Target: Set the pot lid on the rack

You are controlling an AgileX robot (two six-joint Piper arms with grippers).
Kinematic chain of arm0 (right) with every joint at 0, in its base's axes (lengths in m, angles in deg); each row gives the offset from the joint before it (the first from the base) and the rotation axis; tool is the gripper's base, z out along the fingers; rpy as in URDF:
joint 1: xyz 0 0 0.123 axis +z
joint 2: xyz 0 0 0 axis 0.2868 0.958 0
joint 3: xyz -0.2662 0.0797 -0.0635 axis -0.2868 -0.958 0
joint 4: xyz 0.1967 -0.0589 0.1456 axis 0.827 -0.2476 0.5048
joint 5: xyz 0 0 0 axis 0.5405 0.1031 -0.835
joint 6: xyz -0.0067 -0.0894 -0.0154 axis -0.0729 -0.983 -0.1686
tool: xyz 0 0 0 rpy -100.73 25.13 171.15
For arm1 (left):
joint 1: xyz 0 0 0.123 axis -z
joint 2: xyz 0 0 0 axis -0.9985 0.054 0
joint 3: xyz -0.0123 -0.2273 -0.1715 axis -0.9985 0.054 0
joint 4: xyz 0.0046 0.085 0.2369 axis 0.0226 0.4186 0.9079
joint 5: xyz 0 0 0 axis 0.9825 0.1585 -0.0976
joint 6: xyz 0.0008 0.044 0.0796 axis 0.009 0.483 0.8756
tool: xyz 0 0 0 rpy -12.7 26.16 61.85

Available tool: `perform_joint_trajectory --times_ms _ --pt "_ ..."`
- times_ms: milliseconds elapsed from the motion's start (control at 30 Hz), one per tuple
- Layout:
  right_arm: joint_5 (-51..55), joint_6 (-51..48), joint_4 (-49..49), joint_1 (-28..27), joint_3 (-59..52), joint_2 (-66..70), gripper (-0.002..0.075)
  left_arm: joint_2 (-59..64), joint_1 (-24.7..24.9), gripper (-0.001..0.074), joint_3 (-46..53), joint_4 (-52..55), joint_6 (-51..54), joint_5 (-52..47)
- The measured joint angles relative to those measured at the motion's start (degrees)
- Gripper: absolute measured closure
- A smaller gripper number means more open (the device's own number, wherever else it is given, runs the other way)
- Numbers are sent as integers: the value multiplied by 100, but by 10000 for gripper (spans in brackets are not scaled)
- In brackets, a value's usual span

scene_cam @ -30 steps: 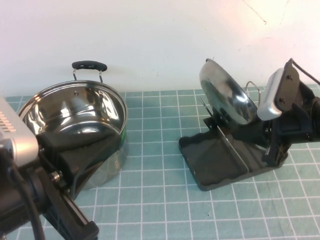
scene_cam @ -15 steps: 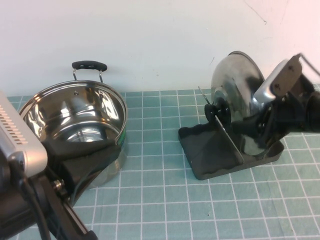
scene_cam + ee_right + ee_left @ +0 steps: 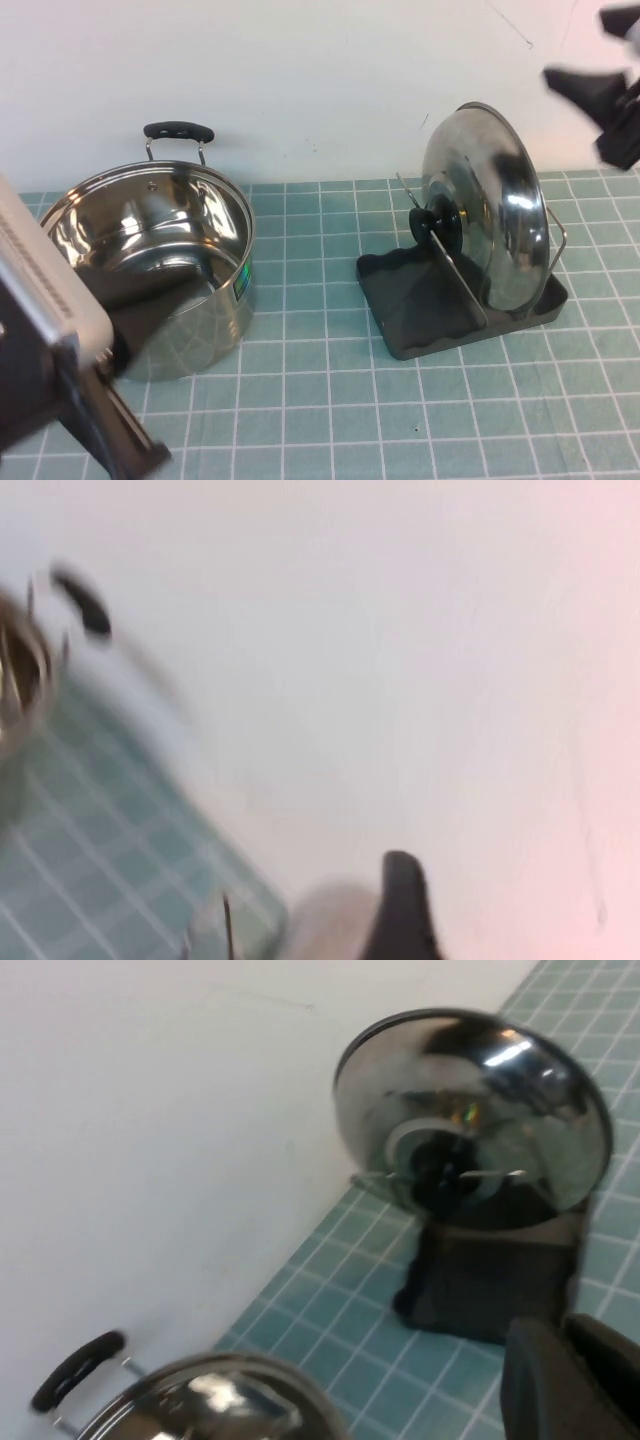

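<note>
— Item one, location?
— The pot lid (image 3: 487, 207) is stood on edge in the rack (image 3: 420, 310), propped between wire supports, knob (image 3: 441, 222) turned toward the pot (image 3: 150, 265).

— Surroundings?
— The pot is set well apart on the gridded mat (image 3: 330, 420).

— Change noted?
— The right gripper (image 3: 605, 100), previously at the lid, is now raised clear near the upper right edge; it is empty, but whether it is open or shut cannot be told. The left gripper (image 3: 575, 1380) is kept high beside the pot; it is shut and empty.

lid (image 3: 489, 215): now free, standing on edge in the rack (image 3: 420, 305), no longer tilted in a grip | right hand (image 3: 610, 105): off the lid, risen to the far right above the rack | left hand (image 3: 575, 1380): nearer the camera, lower left
</note>
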Motion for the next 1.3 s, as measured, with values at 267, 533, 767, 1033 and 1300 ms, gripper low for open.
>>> perform_joint_trajectory --times_ms 267,533,767,1033,1300 --pt "2581 1739 -1926 -23 21 -1548 679 0 -870 735 -694 2536 -3662 -2424" --pt "4003 5512 -7128 -23 -24 -2630 724 -605 -1028 736 -720 2874 -5035 -3307" --pt "3232 6957 -8452 -31 -1037 -3965 727 -1887 -1028 736 382 2996 -5500 -1821" --pt "1922 6877 -6998 -31 -3422 -5614 727 -2988 -1028 736 2448 3561 -5573 -72" --pt "871 6492 -6301 -31 -4247 -6604 727 -3018 -1028 737 3361 4038 -5573 874"
